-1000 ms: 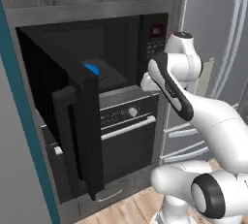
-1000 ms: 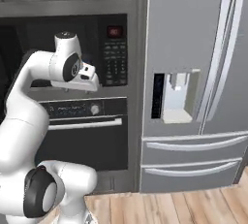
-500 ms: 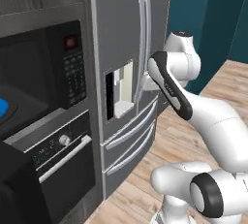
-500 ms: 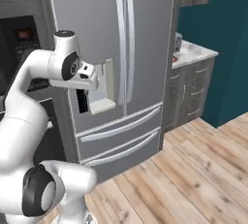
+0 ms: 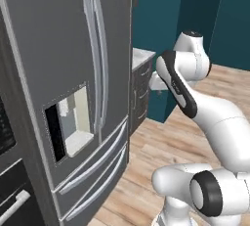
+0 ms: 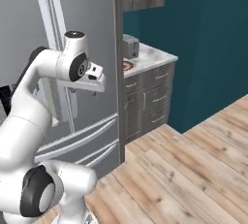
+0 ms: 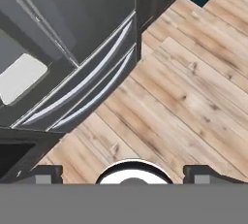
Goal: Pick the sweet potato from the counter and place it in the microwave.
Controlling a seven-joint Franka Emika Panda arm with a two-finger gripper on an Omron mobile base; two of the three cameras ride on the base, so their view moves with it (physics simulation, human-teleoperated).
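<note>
Your claw (image 7: 124, 172) hangs released, fingertips wide apart, over wood floor (image 7: 193, 97); the fridge (image 7: 72, 34) lies at 11 o'clock, the counter (image 6: 150, 58) beyond it.

Grey fridge (image 5: 58, 73) at left; counter (image 5: 141, 56) just beyond it; white arm (image 5: 195, 98) at right.

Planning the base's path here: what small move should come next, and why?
Probably keep driving toward the counter beyond the fridge: the gripper is open and carries nothing, hanging over wood floor. The sweet potato isn't discernible yet.
</note>
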